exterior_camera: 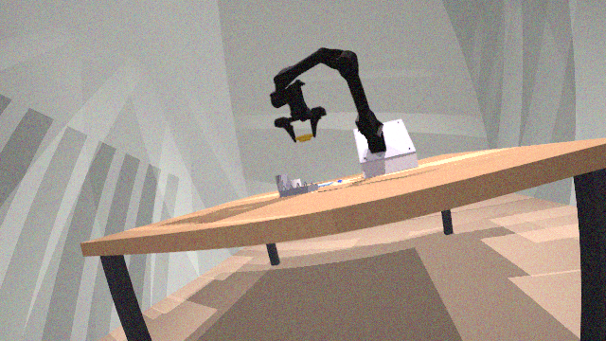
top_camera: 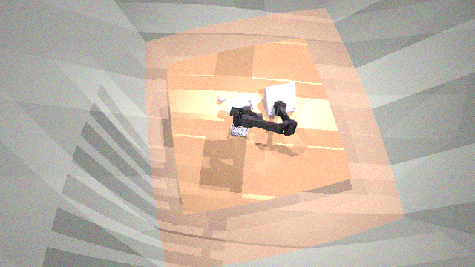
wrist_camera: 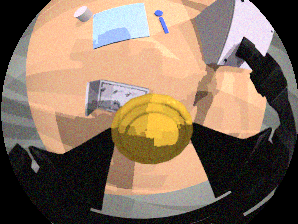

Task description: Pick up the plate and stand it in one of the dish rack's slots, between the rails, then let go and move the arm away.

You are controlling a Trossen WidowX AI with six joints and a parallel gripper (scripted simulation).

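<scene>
The yellow round plate (exterior_camera: 304, 138) (wrist_camera: 152, 107) is held by its edges between the two fingers. My gripper (exterior_camera: 305, 137) (wrist_camera: 152, 130) is shut on it, with the fingers wide apart across the plate. The plate is seen nearly edge-on and roughly level in the exterior view, high above the table. The grey dish rack (top_camera: 239, 130) (exterior_camera: 298, 190) (wrist_camera: 120, 95) stands on the table below, with a taller wall at one end. In the wrist view the plate overlaps the rack's near right corner. In the top view the arm hides the plate.
A white box (top_camera: 280, 94) (exterior_camera: 400, 137) (wrist_camera: 252, 25) carries the arm's base. A pale blue sheet (wrist_camera: 120, 25) lies on the table behind the rack. A white cup (top_camera: 221, 99) (wrist_camera: 83, 13) stands on one side of it, and a blue spoon (top_camera: 251, 104) (wrist_camera: 163, 24) lies on the other.
</scene>
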